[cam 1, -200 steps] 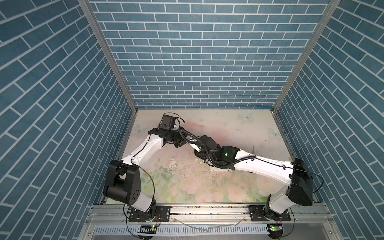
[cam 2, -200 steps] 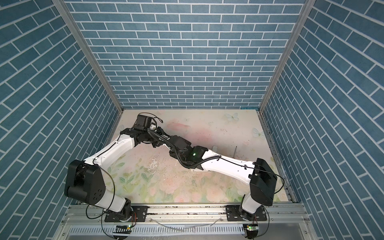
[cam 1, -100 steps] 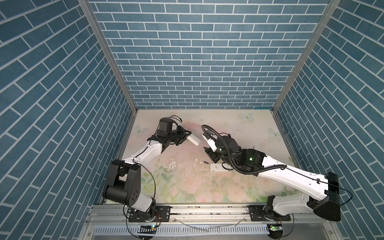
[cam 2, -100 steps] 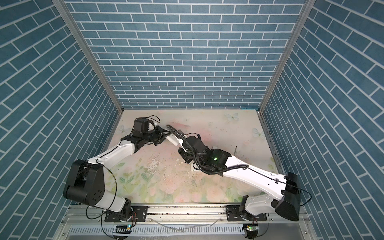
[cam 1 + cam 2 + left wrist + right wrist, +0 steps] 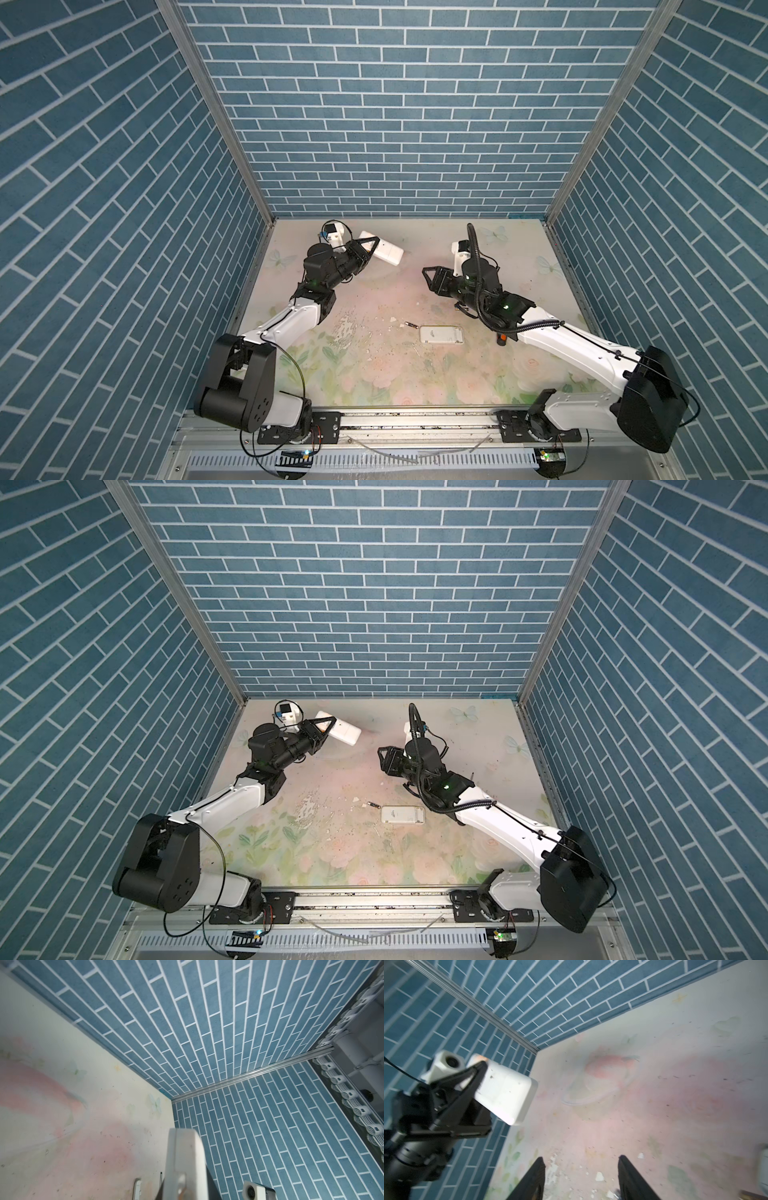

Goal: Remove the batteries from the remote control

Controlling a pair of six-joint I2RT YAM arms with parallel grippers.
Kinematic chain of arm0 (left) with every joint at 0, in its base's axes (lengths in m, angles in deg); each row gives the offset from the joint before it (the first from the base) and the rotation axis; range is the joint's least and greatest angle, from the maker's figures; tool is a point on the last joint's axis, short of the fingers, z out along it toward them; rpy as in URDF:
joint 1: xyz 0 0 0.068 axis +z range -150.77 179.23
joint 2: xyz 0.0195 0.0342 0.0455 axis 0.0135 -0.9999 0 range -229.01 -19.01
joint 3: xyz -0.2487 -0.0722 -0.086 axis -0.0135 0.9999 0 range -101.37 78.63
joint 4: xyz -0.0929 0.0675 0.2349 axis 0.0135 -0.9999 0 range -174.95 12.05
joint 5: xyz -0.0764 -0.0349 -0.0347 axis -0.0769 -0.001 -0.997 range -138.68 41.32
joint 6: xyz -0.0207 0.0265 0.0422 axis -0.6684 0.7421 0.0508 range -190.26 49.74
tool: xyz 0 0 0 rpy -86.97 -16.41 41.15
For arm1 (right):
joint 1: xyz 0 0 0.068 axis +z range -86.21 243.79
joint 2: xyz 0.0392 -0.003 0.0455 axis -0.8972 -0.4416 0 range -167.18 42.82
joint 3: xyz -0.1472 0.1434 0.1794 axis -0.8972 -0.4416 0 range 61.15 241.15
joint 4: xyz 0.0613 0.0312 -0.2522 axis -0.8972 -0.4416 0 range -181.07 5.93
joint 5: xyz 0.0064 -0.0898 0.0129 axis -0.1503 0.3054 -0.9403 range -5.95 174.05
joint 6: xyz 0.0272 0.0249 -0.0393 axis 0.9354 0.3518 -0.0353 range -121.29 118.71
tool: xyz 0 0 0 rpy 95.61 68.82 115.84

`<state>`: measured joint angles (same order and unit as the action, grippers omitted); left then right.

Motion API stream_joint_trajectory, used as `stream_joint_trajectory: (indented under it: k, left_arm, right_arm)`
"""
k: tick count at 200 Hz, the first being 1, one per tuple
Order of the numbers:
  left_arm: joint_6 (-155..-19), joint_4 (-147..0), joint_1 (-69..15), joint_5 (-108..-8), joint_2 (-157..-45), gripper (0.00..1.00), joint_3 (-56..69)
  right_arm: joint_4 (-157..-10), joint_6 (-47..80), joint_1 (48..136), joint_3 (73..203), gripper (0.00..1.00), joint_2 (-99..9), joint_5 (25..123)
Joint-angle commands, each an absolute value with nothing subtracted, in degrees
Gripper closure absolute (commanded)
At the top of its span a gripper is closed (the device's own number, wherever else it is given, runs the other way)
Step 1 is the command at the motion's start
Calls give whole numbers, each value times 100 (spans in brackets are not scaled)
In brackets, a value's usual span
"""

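The left arm (image 5: pixel 286 328) rises from the near left edge of the worktop (image 5: pixel 415 374) and bends at the elbow. Its forearm reaches toward the worktop's far left corner, where the left tool (image 5: pixel 371 248) is lifted clear of the surface and clamped on one end of a white remote (image 5: pixel 388 254). The right arm (image 5: pixel 573 349) stretches low from the near right edge toward the middle of the worktop. Its wrist is turned so the right tool (image 5: pixel 427 275) points at the left one, raised off the surface with its jaws parted and nothing between them.
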<state>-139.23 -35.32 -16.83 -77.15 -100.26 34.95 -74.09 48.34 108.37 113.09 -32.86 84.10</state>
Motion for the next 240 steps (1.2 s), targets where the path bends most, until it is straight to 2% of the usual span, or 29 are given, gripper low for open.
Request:
stream_joint_trajectory:
  k: [1,47,134,240]
  left_arm:
    - [-14093,-2502,-1762,-7602,-10134,100,3638]
    - [-14127,-2129,-1886,-7620,-10274,100,3638]
    - [-14118,-1873,-1980,-7711,-10284,100,3704]
    - [-14156,-1673,-2011,-7716,-10294,100,3723]
  right_arm:
    - [-6003,5592,10751,11351,41,-3549,7636]
    - [-5840,5689,10739,12002,40,-4186,7181]
    - [-5885,5685,10734,12657,41,-4801,6948]
    - [-5716,5820,10651,12646,71,-4954,6768]
